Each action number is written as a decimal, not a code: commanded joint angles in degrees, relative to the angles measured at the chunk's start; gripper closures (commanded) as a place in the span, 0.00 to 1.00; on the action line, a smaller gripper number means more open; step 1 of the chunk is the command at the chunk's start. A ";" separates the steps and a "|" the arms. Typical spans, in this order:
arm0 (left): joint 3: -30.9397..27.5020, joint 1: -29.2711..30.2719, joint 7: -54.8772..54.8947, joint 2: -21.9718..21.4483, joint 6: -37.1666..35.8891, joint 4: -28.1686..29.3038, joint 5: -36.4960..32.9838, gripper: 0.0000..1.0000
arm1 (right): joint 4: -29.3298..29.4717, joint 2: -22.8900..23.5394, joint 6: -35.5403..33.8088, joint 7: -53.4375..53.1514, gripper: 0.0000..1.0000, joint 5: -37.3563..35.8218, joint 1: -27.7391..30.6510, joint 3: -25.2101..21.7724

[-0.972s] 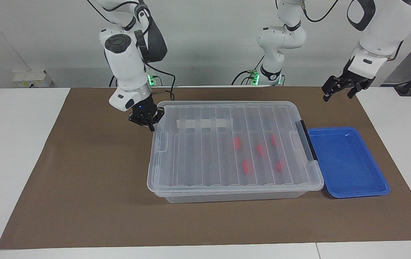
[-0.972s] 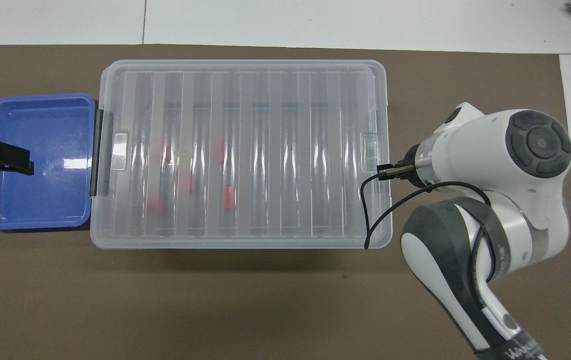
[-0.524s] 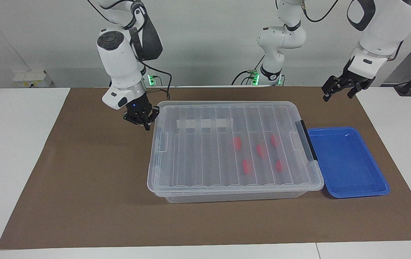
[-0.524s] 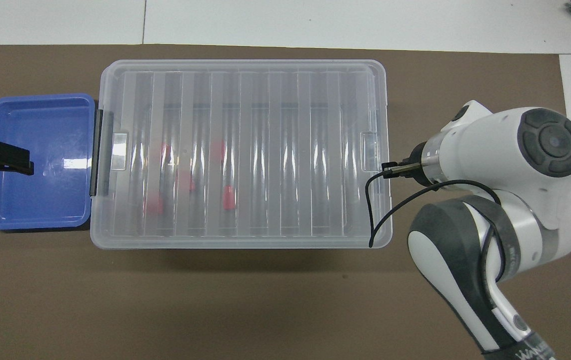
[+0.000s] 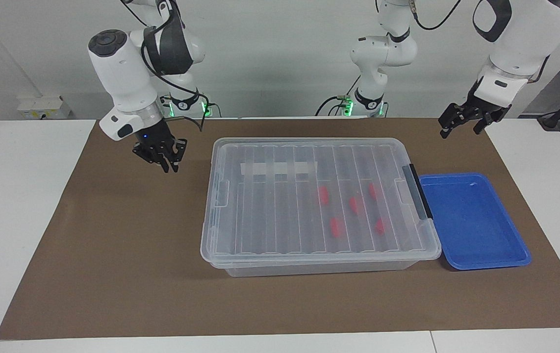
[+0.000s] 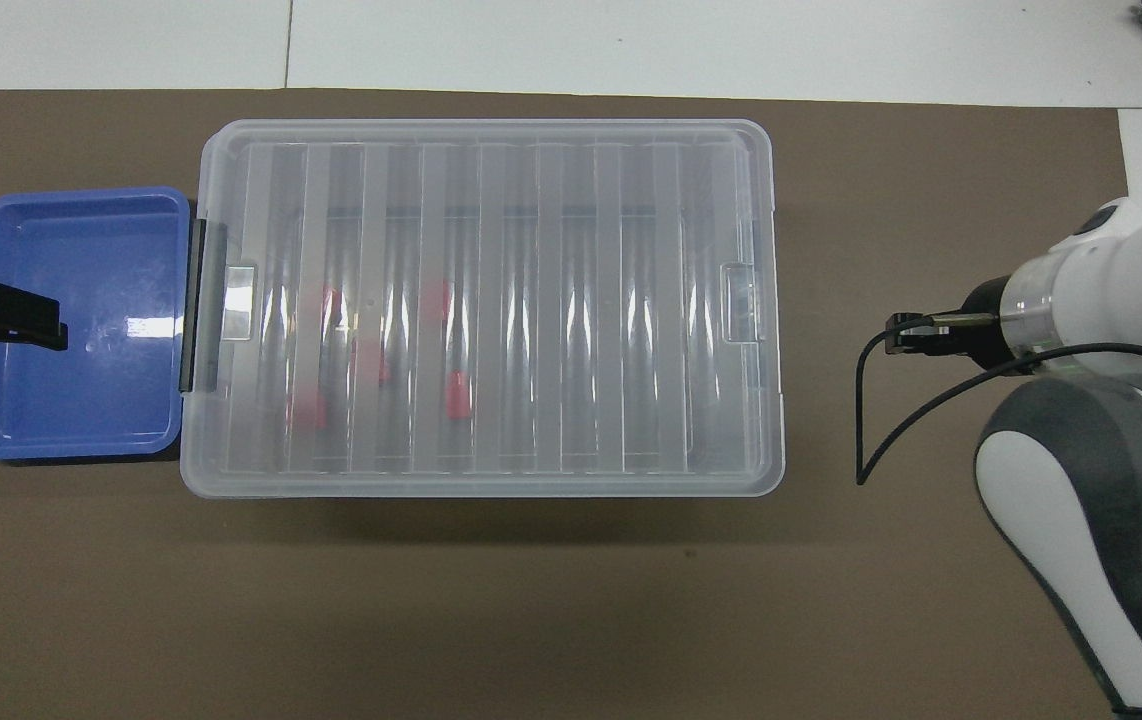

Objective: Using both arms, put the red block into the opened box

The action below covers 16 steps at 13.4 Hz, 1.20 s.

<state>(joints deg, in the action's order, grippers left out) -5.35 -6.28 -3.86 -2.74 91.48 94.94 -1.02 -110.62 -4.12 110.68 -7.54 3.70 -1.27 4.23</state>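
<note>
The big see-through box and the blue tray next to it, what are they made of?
The box looks like clear, glossy plastic: the red blocks show through its ribbed lid, which catches reflections. The blue tray looks like opaque moulded plastic, smooth with a slight sheen and rounded corners.

Two white arms (image 5: 123,73) with dark grey joint sections, black cables looping off them, black fingered grippers (image 5: 466,120) at the ends.

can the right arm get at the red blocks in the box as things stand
Probably not. The red blocks lie inside the box under its shut clear lid, and the right end effector hangs over the brown mat beside the box.
</note>
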 commanded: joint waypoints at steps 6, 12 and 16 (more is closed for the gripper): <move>0.16 0.57 0.25 -1.39 0.80 1.65 0.85 0.00 | 5.23 -2.47 -8.45 -0.90 0.00 0.08 3.72 -0.10; 0.16 0.57 0.25 -1.39 0.80 1.65 0.85 0.00 | 13.66 -1.42 -16.01 -0.81 0.00 -3.87 4.17 0.07; 0.16 0.48 0.25 -1.39 0.80 1.65 0.85 0.00 | 20.26 0.96 -21.81 -0.81 0.00 -5.80 4.17 0.16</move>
<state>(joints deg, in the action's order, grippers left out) -5.35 -6.28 -3.86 -2.74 91.48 94.94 -1.02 -94.86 -5.46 91.75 -7.55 -0.23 2.51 3.85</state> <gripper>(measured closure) 0.000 0.000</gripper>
